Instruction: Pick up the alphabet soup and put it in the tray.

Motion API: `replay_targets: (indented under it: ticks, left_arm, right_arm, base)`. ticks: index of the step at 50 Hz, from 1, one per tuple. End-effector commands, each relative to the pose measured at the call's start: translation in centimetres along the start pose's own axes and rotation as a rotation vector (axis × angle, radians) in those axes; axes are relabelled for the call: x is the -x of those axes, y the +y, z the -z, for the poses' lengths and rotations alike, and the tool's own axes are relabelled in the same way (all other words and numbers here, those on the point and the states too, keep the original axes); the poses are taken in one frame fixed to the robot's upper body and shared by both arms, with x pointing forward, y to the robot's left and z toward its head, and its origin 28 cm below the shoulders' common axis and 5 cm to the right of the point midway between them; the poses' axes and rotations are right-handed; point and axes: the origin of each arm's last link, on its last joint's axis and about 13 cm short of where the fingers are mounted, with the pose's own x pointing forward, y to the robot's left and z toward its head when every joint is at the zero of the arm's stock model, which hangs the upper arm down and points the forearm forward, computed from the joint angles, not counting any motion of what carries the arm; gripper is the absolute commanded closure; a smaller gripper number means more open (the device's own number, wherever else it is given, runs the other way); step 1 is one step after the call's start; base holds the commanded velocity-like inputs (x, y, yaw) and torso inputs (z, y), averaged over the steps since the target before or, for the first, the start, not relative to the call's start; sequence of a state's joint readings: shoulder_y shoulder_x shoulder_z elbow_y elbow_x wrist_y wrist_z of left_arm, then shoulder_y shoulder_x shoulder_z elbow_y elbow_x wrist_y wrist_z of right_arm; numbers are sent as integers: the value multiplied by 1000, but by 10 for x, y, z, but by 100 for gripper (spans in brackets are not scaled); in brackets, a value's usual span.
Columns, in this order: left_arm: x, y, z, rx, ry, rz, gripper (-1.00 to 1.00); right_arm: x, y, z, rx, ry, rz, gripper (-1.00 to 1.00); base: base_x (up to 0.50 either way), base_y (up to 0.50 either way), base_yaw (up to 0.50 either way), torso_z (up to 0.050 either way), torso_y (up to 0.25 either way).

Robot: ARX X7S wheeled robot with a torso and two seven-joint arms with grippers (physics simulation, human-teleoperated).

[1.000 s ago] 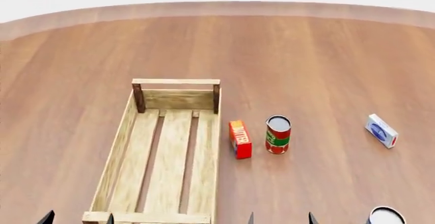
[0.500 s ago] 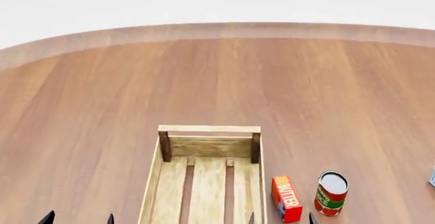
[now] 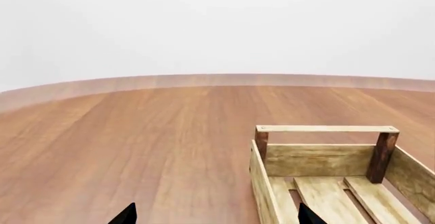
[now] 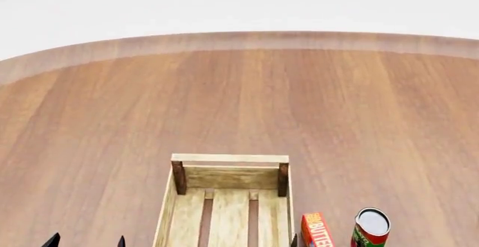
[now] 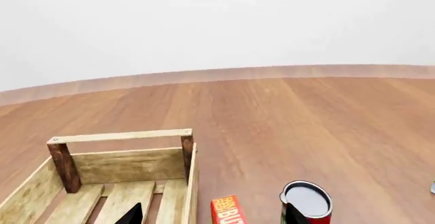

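Note:
The alphabet soup is out of view now. The tray (image 4: 230,159), a light-wood slatted crate with dark corner posts, sits at the bottom middle of the head view; it also shows in the left wrist view (image 3: 326,129) and the right wrist view (image 5: 121,136). My left gripper (image 4: 86,242) is open and empty, low at the left, with the tray's left side ahead of it (image 3: 216,217). My right gripper (image 5: 212,217) is open and empty, with the tray's right wall and an orange box between its tips. Both right fingertips show in the head view.
A red-and-green-labelled can (image 4: 371,228) stands right of the tray, also in the right wrist view (image 5: 307,202). An orange-red butter box (image 4: 317,232) stands between it and the tray (image 5: 227,211). The round wooden table's far edge (image 4: 239,38) curves across the back.
The head view has swung up: the tray, the butter box and the red-and-green can slid down the picture. A pale-topped can at the bottom right and a white-blue box have left the view.

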State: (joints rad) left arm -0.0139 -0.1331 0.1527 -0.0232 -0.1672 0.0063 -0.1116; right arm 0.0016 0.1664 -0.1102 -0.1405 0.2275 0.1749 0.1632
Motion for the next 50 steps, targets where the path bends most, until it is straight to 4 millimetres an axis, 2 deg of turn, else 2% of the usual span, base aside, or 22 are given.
replay_targets:
  ticks: [1,2,3,4,5,7,50]
  left_arm:
    - [0,0,0,9,2,-3,-100]
    - [0,0,0,8,2,-3,-100]
    - [0,0,1,0,7,-10,-100]
    - [-2,0,2,2,13,-12,-100]
    - [-3,0,2,3,13,-12,-100]
    - [-3,0,2,5,15,-13,-100]
    - [-2,0,2,10,19,-17,-100]
  right_arm:
    - [17,-22,-37,-32,153,22,-100]
    - [18,-24,-39,-24,161,30,-100]
    - [55,-60,-50,34,280,40,-100]
    - [80,-75,-59,19,335,57,-100]
    - [81,-86,-65,20,302,119,-100]
    - [83,-87,-64,17,308,124,-100]
    - [110,-99,-57,-7,354,172,-100]
  base:
    - [0,0,0,0,0]
    - [0,0,0,0,0]
    - [0,0,0,0,0]
    - [0,0,0,0,0]
    - [0,0,0,0,0]
    - [0,0,0,0,0]
    - [0,0,0,0,0]
